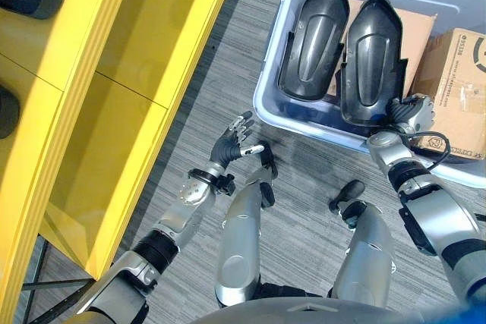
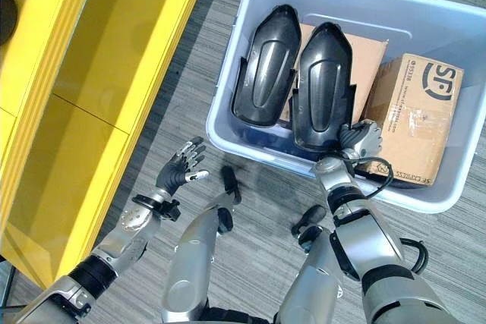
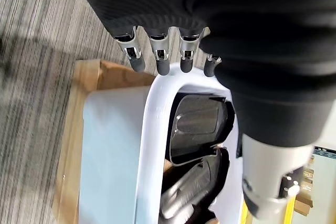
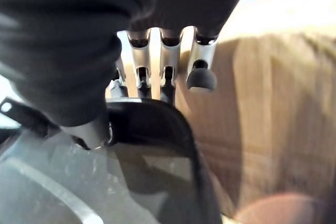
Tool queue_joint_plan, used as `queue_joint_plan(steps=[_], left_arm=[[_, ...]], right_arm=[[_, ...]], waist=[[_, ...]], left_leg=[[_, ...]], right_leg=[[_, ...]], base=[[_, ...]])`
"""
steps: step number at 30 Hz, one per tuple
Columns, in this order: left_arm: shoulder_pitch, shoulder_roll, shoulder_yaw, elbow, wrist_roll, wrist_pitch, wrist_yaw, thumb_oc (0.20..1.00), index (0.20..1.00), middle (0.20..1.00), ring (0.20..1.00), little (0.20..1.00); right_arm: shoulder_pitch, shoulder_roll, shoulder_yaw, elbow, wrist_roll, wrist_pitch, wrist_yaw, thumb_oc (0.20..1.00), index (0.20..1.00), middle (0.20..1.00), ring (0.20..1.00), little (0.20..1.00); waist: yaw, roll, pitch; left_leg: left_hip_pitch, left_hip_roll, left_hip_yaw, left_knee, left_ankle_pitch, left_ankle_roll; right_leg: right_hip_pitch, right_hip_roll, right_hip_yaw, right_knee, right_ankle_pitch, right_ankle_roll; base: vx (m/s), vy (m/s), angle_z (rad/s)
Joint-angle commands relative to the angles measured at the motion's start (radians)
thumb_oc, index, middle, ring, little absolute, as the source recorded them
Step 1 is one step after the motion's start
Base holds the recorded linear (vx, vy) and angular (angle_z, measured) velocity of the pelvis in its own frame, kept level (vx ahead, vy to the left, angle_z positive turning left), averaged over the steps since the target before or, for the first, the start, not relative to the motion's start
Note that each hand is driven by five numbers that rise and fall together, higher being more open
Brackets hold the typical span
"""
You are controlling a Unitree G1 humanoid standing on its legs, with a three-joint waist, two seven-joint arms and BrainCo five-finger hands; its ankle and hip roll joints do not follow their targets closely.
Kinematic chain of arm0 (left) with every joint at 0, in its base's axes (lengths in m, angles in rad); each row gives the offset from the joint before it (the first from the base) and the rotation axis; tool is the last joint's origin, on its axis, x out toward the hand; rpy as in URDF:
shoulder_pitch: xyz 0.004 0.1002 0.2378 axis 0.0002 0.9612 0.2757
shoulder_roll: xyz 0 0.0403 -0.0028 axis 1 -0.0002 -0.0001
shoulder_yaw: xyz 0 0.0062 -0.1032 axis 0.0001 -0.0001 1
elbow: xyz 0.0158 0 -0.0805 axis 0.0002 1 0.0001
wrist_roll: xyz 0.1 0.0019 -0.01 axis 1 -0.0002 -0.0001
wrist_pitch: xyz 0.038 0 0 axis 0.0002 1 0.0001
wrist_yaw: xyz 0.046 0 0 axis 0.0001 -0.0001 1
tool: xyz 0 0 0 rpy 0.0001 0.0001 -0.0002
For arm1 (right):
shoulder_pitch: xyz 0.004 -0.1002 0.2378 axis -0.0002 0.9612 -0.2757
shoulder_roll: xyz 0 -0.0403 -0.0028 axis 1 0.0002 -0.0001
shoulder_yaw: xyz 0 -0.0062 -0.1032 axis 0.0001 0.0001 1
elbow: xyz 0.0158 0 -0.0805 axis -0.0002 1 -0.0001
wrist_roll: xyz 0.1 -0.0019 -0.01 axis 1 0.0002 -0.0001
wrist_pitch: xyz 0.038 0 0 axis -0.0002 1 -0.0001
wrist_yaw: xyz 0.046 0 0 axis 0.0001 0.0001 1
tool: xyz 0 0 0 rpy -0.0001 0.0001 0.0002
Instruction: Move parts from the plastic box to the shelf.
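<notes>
Right hand (image 2: pixel 358 139) reaches into the plastic box (image 2: pixel 228 138), fingers seemingly curled round the near end of one dark part (image 2: pixel 325 89). Left hand (image 1: pixel 232 144) hovers spread over the floor (image 1: pixel 228 73), beside the yellow shelf (image 1: pixel 114 96).

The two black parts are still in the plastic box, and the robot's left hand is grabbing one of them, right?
Not quite. The two black parts are in the plastic box, but the right hand grips the end of one, as the right eye view shows. The left hand hangs open over the floor beside the box.
</notes>
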Motion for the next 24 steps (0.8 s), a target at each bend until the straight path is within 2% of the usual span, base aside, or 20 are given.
queue_joint_plan(steps=[1,4,10,14,18,20,23,24], left_arm=[[-0.001,-0.007,0.008,-0.055,-0.003,-0.031,-0.046,1.000,1.000,1.000,1.000,1.000],[0.014,0.021,0.027,-0.087,-0.015,-0.009,-0.059,1.000,1.000,1.000,1.000,1.000],[0.039,0.043,0.046,-0.119,0.003,0.009,-0.085,1.000,1.000,1.000,1.000,1.000],[0.057,0.049,0.055,-0.136,0.009,0.015,-0.082,1.000,1.000,1.000,1.000,1.000],[0.096,0.050,0.069,-0.142,0.015,0.024,-0.085,1.000,1.000,1.000,1.000,1.000],[0.130,0.038,0.095,-0.135,0.033,0.024,-0.086,1.000,1.000,1.000,1.000,1.000],[0.146,0.029,0.107,-0.130,0.041,0.023,-0.080,1.000,1.000,1.000,1.000,1.000],[0.161,0.022,0.116,-0.127,0.051,0.024,-0.075,1.000,1.000,1.000,1.000,1.000]], right_arm=[[0.008,-0.110,-0.043,0.006,-0.043,-0.045,-0.034,0.200,0.200,0.200,0.200,0.200],[-0.029,-0.148,-0.048,-0.025,-0.056,-0.046,-0.015,0.200,0.200,0.200,0.200,0.200],[-0.043,-0.166,-0.074,-0.058,-0.056,-0.069,0.021,0.200,0.200,0.200,0.200,0.200],[-0.026,-0.160,-0.083,-0.089,-0.026,-0.089,0.081,0.200,0.200,0.200,0.200,0.200],[0.047,-0.122,-0.086,-0.152,0.046,-0.139,0.224,0.200,0.200,0.200,0.200,0.200],[0.122,-0.087,-0.070,-0.234,0.070,-0.120,0.313,0.200,0.200,0.200,0.200,0.200],[0.178,-0.061,-0.053,-0.290,0.054,-0.104,0.332,0.200,0.200,0.200,0.200,0.200],[0.226,-0.038,-0.040,-0.333,0.032,-0.077,0.343,0.200,0.200,0.200,0.200,0.200]], waist=[[-0.004,0.021,0.031],[-0.004,0.011,0.031],[0.002,-0.006,0.031],[-0.001,-0.016,0.030],[-0.003,-0.035,-0.024],[-0.009,-0.054,-0.063],[-0.015,-0.064,-0.083],[-0.019,-0.073,-0.099]], left_leg=[[0.074,0.035,-0.019,0.036,-0.128,-0.103],[0.141,0.032,-0.020,0.024,-0.134,-0.100],[0.237,0.022,-0.032,-0.010,-0.129,-0.098],[0.310,0.019,-0.038,-0.043,-0.116,-0.101],[0.371,0.012,-0.046,-0.095,-0.097,-0.106],[0.416,0.007,-0.051,-0.132,-0.082,-0.110],[0.431,0.007,-0.052,-0.144,-0.077,-0.110],[0.444,0.006,-0.052,-0.149,-0.078,-0.109]], right_leg=[[-0.001,-0.002,0.050,-0.043,0.072,0.084],[0.063,0.010,0.052,-0.063,0.068,0.083],[0.171,0.035,0.041,-0.109,0.064,0.078],[0.254,0.060,0.035,-0.155,0.064,0.070],[0.330,0.097,0.034,-0.216,0.063,0.061],[0.388,0.127,0.038,-0.272,0.067,0.057],[0.409,0.135,0.043,-0.294,0.073,0.058],[0.427,0.140,0.045,-0.309,0.079,0.060]], base=[[0.02,-0.047,-0.20],[0.03,-0.054,-0.18],[0.03,-0.069,-0.07],[0.04,-0.021,-0.06],[0.07,0.022,-0.07],[0.10,0.070,-0.16],[0.07,0.041,-0.08],[0.08,0.017,-0.05]])
